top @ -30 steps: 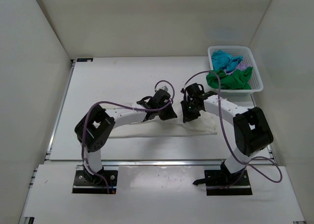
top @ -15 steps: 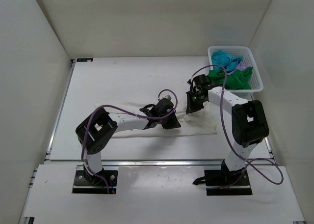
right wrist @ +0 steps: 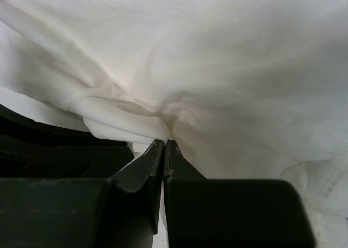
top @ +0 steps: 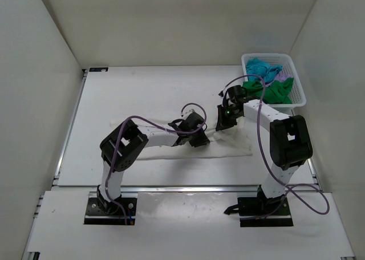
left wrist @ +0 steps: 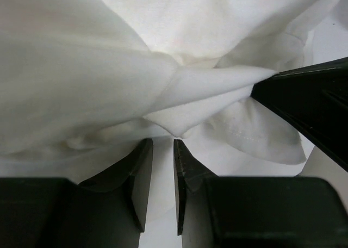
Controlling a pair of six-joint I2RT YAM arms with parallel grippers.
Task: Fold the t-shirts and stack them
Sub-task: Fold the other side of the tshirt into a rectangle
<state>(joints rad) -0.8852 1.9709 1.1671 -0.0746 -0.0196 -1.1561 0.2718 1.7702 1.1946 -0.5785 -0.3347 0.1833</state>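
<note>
Saw the cream-white t-shirt (top: 231,147) lying low and wide on the bench (top: 142,94), in front of both arms, with a fairly straight near edge and soft, heavily creased cloth. Found it bunched at the middle into thick folds, with a stitched hem showing on one loose flap in the left wrist view. Found the right fingers (right wrist: 159,150) pressed fully together on a gathered ridge of that shirt, drawing the cloth to a point. Found the left fingers (left wrist: 148,150) just beside them, parted by a narrow gap, with a corner of fold touching their tips but nothing clamped between. Noted the green t-shirt (top: 274,92), the turquoise t-shirt (top: 259,69) and the lilac t-shirt (top: 279,74) crumpled together in the white basket (top: 300,84) at the far right corner of the bench, apart from the cream one.
</note>
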